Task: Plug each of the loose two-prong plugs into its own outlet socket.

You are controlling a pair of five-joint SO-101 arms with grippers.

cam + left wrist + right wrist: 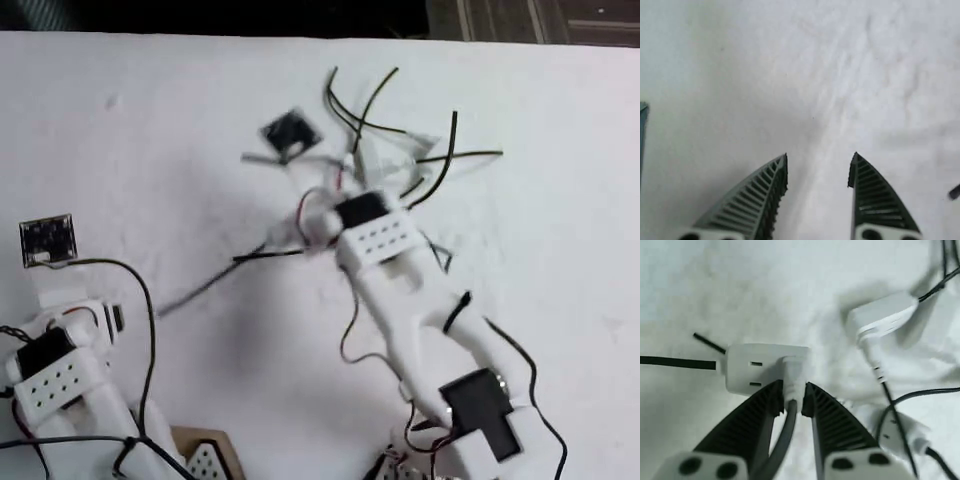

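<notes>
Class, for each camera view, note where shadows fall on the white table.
High view: faint shadow beside the right arm. Left wrist view: table darker ahead of the left claw. Right wrist view: soft shadows beside the white adapter, outlet block and gripped plug.

Noted a white table (740,280), white outlet block (747,370) and white plug (794,375). Noted black ribbed fingers (757,412) and a black cord (675,362) beside the outlet block.

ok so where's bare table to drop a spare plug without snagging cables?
Free: the far-left cloth between the black square and the cable tangle, and the right side past that tangle. Crowded: around the right gripper, shut on a plug at the outlet block. The left gripper sits open over bare cloth.
</notes>
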